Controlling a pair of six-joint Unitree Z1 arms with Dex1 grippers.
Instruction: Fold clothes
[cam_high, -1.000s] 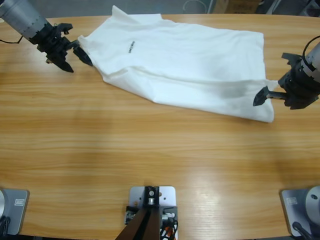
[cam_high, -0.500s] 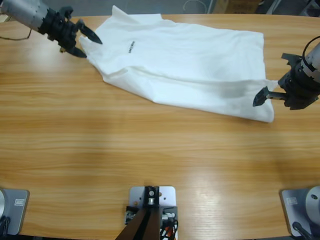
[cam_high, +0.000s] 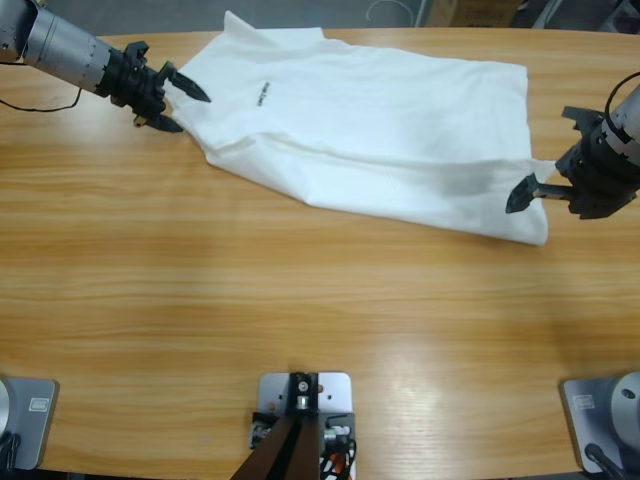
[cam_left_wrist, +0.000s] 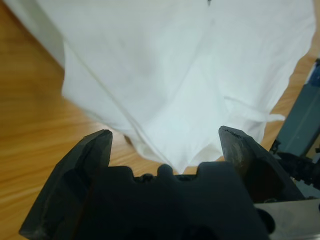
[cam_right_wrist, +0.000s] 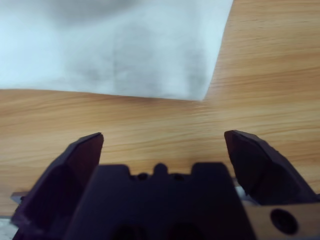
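Observation:
The white T-shirt (cam_high: 370, 120) lies spread and rumpled across the far half of the table, its tiny dark logo (cam_high: 262, 94) facing up. My left gripper (cam_high: 183, 108) is open at the shirt's left end. In the left wrist view a pointed fold of the T-shirt (cam_left_wrist: 170, 95) reaches in between the jaws of that gripper (cam_left_wrist: 165, 136). My right gripper (cam_high: 546, 156) is open at the shirt's right end, near its lower corner. In the right wrist view the T-shirt's corner (cam_right_wrist: 195, 75) lies flat on the wood just ahead of the open right gripper (cam_right_wrist: 163, 139), untouched.
Bare wooden table (cam_high: 300, 300) fills the whole near half. The far table edge (cam_high: 560, 32) runs just behind the shirt, with room clutter beyond it. A thin dark cable (cam_high: 40, 106) trails by the left arm.
The left gripper swung up and in from beside the shirt's left end, and its open jaws now straddle the cloth's edge. The right gripper and the shirt have not moved.

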